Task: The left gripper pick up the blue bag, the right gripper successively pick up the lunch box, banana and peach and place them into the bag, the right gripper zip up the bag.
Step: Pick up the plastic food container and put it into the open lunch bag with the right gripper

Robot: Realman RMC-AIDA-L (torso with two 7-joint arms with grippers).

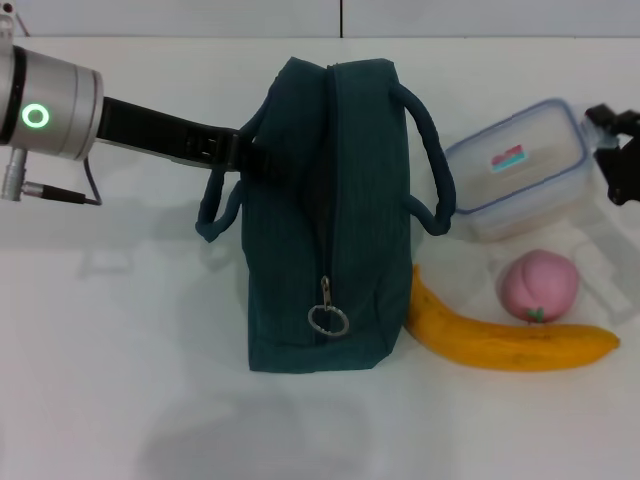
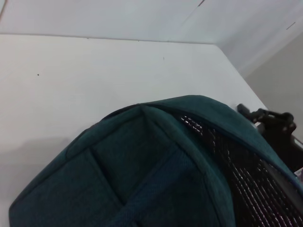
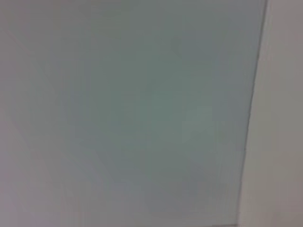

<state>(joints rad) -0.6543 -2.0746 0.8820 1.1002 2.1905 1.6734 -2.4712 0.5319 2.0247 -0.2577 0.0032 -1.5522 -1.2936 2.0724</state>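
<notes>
Except for the lunch box, the white surface [image 1: 120, 380] carries everything. On it, about the middle, stands the blue bag [image 1: 330, 230], dark teal in colour, upright on its base with its zipper running along the top toward the near side; the metal ring pull [image 1: 327, 318] hangs at the near end, so the zipper looks open along most of its length. One carrying handle [image 1: 222, 185] loops out on the bag's left side and another [image 1: 430, 160] on its right. The left arm reaches in from the far left, and the left end effector [image 1: 240, 150] sits against the bag's far left side at the handle; whether its fingers are apart or clamped on the handle cannot be told. In the left wrist view the bag [image 2: 156, 165] fills the near part of the frame. To the right of the bag the right end effector holds up the lunch box [image 1: 520, 170], a clear container with a blue-rimmed lid, on the far side. Near it, closer in, the banana [image 1: 510, 340] lies with one tip touching the bag's right side. The peach [image 1: 538, 285] sits between the lunch box and the banana, just beside the banana. The right end effector [image 1: 620, 160] shows at the far right edge beside the lunch box; its fingers are closed on the box.
</notes>
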